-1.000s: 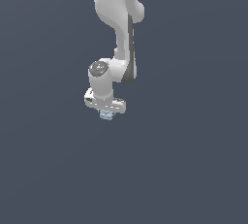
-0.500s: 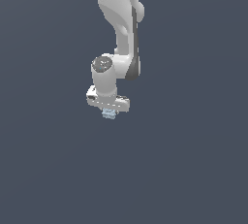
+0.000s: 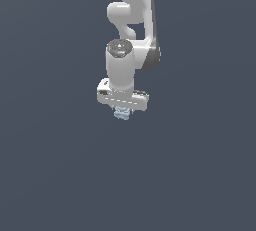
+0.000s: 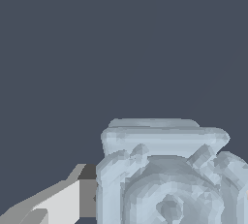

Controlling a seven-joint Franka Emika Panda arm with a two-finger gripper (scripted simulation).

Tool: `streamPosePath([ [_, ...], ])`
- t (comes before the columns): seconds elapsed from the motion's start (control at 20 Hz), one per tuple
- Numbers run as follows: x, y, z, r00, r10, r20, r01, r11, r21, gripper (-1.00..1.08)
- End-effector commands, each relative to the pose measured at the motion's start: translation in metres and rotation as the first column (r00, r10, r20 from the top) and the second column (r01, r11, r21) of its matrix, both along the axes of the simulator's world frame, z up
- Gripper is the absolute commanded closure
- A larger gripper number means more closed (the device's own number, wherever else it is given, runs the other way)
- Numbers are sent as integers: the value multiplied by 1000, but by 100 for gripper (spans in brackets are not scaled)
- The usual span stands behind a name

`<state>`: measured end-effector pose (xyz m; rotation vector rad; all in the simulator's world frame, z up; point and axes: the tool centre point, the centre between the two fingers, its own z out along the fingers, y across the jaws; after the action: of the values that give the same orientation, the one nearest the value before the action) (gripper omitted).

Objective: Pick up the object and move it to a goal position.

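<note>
The object [image 3: 121,113] is a small pale light-blue bumpy lump that hangs just under the white hand of the arm in the exterior view. My gripper [image 3: 122,112] is shut on the object, and the hand's wide body hides most of the fingers there. In the wrist view the object [image 4: 164,174] fills the near part of the picture, with one white finger [image 4: 58,203] pressed against its side by a dark pad. The other finger is out of that picture.
The white arm [image 3: 131,35] rises from the hand toward the top of the exterior view. Around it lies only a plain dark grey-blue ground [image 3: 200,165], with no other objects or marker in sight.
The hand has drifted toward the exterior view's right with the object still held in it. The wrist has turned a little.
</note>
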<state>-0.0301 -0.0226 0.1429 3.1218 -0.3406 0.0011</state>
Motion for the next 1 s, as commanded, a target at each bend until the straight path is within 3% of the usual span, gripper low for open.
streamPosePath([
  [0.0,8,16,24,1000,0,0,0,1000,-1,108],
  [0.55,46,84,125,1000,0,0,0,1000,0,108],
  [0.95,65,115,170,1000,0,0,0,1000,1,108],
])
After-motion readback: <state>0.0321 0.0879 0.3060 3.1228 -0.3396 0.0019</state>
